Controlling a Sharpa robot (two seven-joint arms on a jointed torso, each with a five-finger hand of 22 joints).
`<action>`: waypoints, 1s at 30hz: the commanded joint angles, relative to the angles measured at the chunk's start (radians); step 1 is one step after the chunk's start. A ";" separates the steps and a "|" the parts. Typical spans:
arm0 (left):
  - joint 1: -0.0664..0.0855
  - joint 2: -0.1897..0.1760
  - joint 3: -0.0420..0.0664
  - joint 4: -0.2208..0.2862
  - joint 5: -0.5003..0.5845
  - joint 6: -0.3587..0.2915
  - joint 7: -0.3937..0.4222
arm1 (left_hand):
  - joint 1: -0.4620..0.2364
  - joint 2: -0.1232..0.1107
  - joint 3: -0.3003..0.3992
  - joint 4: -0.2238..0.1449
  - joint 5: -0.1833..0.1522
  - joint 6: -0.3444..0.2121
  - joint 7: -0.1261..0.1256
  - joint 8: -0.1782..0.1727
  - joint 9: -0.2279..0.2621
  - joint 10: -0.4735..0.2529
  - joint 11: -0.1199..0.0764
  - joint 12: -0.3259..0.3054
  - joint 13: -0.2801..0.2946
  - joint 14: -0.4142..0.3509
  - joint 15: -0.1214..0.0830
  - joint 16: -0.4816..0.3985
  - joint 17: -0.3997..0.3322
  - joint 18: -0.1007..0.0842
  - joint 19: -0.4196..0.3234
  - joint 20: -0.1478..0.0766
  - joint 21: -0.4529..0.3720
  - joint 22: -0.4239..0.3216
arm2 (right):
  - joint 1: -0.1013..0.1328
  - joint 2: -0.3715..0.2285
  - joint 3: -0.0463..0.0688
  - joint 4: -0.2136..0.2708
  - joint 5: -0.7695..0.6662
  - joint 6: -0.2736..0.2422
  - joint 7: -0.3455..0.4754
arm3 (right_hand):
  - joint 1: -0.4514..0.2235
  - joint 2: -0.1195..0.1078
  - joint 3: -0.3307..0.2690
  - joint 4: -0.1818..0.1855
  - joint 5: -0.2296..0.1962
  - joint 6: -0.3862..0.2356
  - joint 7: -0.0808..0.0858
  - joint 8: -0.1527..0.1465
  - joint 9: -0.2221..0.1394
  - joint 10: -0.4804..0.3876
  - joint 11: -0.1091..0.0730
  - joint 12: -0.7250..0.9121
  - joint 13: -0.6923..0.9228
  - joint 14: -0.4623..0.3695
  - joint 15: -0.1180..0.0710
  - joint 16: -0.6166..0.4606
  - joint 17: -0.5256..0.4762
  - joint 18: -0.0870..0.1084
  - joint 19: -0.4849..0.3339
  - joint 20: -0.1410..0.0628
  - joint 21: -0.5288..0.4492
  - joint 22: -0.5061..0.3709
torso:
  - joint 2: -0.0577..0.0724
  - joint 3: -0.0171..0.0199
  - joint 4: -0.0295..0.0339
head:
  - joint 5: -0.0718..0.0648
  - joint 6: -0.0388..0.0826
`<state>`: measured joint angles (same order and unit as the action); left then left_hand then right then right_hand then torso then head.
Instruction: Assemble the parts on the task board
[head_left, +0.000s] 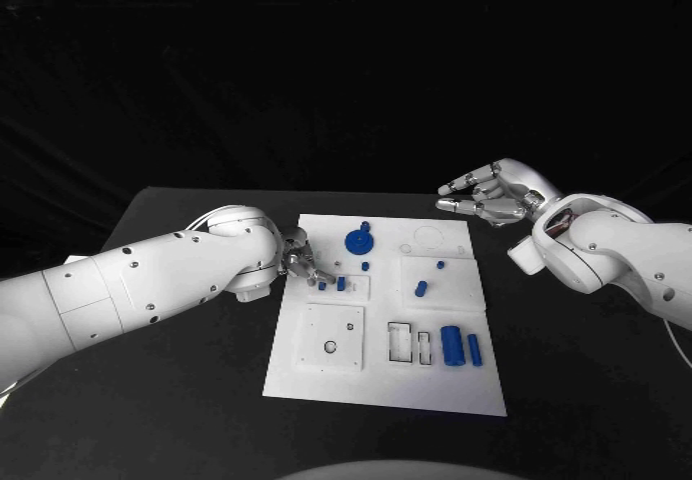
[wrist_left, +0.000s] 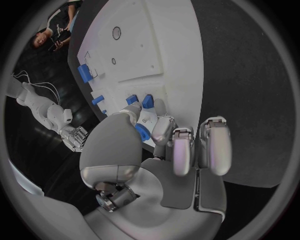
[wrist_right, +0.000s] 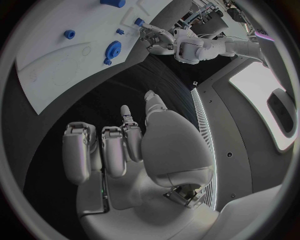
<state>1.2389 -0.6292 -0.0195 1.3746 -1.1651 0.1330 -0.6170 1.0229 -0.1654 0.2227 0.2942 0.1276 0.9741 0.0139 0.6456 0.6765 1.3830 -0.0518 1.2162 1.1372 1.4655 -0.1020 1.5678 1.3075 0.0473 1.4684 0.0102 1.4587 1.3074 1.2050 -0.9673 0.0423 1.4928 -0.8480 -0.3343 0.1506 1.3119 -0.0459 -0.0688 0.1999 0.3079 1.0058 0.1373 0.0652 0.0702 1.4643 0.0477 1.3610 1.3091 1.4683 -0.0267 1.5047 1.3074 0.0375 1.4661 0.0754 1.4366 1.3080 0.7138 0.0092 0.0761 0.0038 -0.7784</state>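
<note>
The task board (head_left: 387, 340) is laid flat in the middle of the black table (head_left: 173, 400), its long side running away from the robot. Several blue parts are seen on it in the head view: a blue gear (head_left: 358, 240) near the far left of the board, a small blue peg (head_left: 365, 265) just beside it, another small peg (head_left: 440, 265) toward the far right, a short blue cylinder (head_left: 420, 289) near the centre, and 2 blue pieces, a thick one (head_left: 453, 345) and a thin one (head_left: 473, 348), lying side by side in the near right area. A raised white square plate (head_left: 332, 338) with a dark hole is seen on the near left of the board. The left hand (head_left: 300, 262) is held above the board's left edge, its fingers empty near the small blue parts (head_left: 340, 284) at a shallow recess; in the left wrist view nothing is seen pinched between thumb and fingers, with 2 blue pieces (wrist_left: 140, 101) just beyond them on the board. The right hand (head_left: 493, 195) is held above the table beyond the board's far right corner, clear of the board, its fingers (wrist_right: 103, 152) curled loosely inward and nothing gripped.
</note>
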 joint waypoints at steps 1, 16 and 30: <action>-0.003 -0.006 -0.002 0.003 0.027 -0.090 0.004 | -0.016 0.001 -0.041 0.001 0.005 -0.002 0.002 -0.006 0.000 -0.001 0.001 -0.010 -0.008 0.105 -0.005 0.003 0.263 -0.011 0.056 -0.008 -0.008 0.122 | -0.001 0.001 0.000 0.001 -0.002 0.012 0.009 | -0.008 -0.002 -0.008 0.000 0.006 -0.006 0.002 0.003 0.001 0.016 0.004 -0.006 0.147 0.074 0.003 -0.006 0.133 0.017 -0.003 0.004 -0.004 0.011 | 0.000 0.0003 -0.0001 | -0.002 0.000; -0.002 -0.032 -0.001 0.004 0.310 -0.342 0.381 | 0.098 0.043 -0.126 -0.008 0.007 -0.237 0.122 -0.123 -0.117 -0.430 0.117 -0.456 -0.460 -0.136 0.094 -0.458 -0.277 0.135 -0.270 0.073 -0.796 -0.629 | -0.001 -0.001 0.000 -0.001 -0.002 0.011 0.009 | -0.008 -0.002 -0.008 0.000 0.006 -0.006 0.002 0.003 0.001 0.016 0.004 -0.006 0.147 0.074 0.003 -0.006 0.133 0.017 -0.003 0.004 -0.004 0.011 | 0.000 0.0003 -0.0003 | -0.012 0.009; -0.002 0.063 -0.007 -0.064 -0.085 -0.352 0.602 | 0.438 -0.032 0.099 -0.166 -0.016 -0.121 0.133 -0.311 -0.385 -0.467 0.138 -0.765 -0.820 -0.068 0.102 -0.370 -0.243 0.134 -0.159 0.089 -0.847 -0.684 | -0.001 0.003 0.000 -0.008 -0.002 0.012 0.011 | -0.008 -0.002 -0.008 0.000 0.006 -0.006 0.002 0.003 0.001 0.016 0.004 -0.006 0.147 0.074 0.003 -0.006 0.133 0.017 -0.003 0.004 -0.004 0.011 | 0.001 -0.0004 -0.0009 | -0.024 0.023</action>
<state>1.2371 -0.5728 -0.0256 1.3179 -1.0928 -0.2116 -0.0873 1.4620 -0.1907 0.3178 0.1279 0.1171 0.8442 0.1485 0.3419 0.3017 0.9094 0.0864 0.4600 0.3293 1.3773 -0.0001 1.1645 1.0321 0.1718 1.2981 0.1003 0.6057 0.6204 1.2049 -0.9660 0.0423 1.4848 -0.8476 -0.3343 0.1513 1.3119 -0.0459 -0.0688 0.1999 0.3078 1.0058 0.1373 0.0652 0.0701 1.4643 0.0477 1.3610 1.3092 1.4683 -0.0267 1.5047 1.3073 0.0375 1.4661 0.0754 1.4367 1.3076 0.7138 0.0094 0.0761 -0.0190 -0.7581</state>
